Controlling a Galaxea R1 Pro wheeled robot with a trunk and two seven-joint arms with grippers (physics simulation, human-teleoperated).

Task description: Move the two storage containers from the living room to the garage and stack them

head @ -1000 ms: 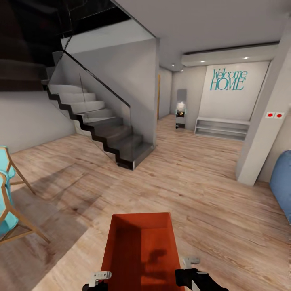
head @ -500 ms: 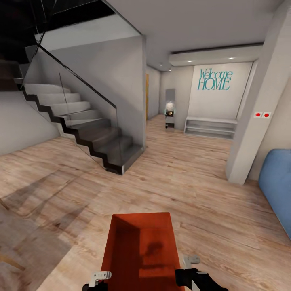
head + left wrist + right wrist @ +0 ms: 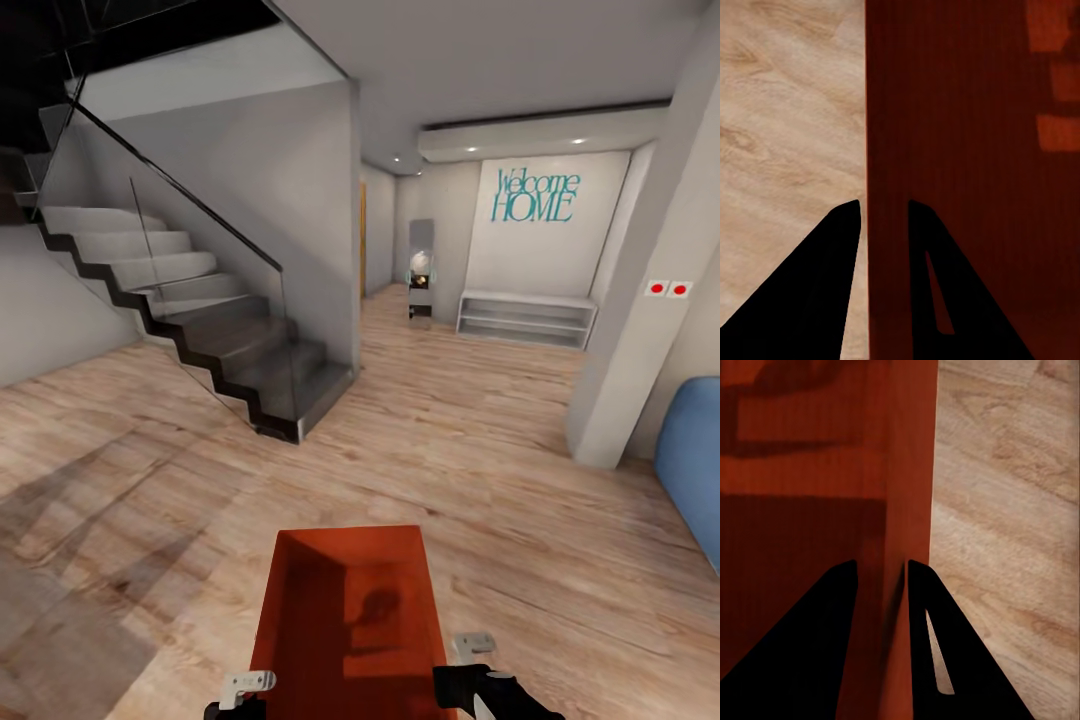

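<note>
Two pincers narrowed, left pincer [image 3: 883, 214] and right pincer [image 3: 882, 574] clamping storage container [image 3: 345, 620] walls

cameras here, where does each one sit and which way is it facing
Head view: on the robot's head, facing forward and down over the storage container toward the staircase; left gripper and right gripper show.
Left wrist view: on the left arm, looking along dark fingers straddling a container wall.
Right wrist view: on the right arm, fingers straddling the opposite wall.
All share the container and wood floor.
</note>
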